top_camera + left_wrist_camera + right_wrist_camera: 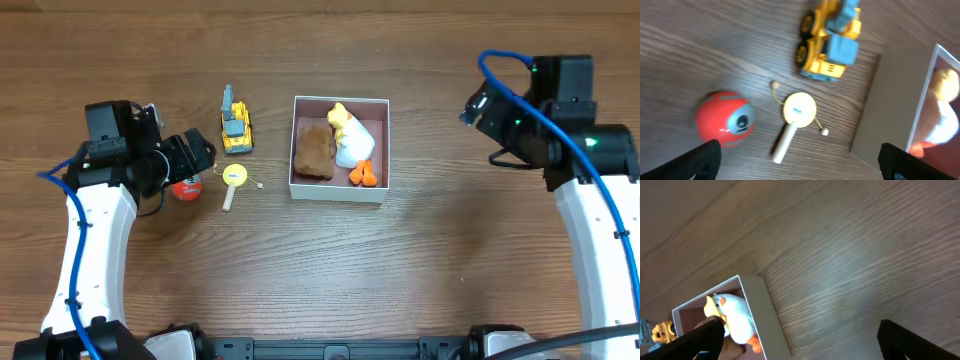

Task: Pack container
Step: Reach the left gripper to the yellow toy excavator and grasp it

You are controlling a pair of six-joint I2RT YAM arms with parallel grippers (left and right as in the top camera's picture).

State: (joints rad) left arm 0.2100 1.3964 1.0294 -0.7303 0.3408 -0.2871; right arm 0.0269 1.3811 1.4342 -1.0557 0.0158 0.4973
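Holds nothing in left gripper (800, 162), jaws wide near red ball (724, 119). Same for right gripper (800, 340): wide, empty, apart from container (767, 314).

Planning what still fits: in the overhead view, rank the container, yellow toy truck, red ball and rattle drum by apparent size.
1. container
2. yellow toy truck
3-4. rattle drum and red ball: unsure; the drum is longer but slim, the ball partly hidden.
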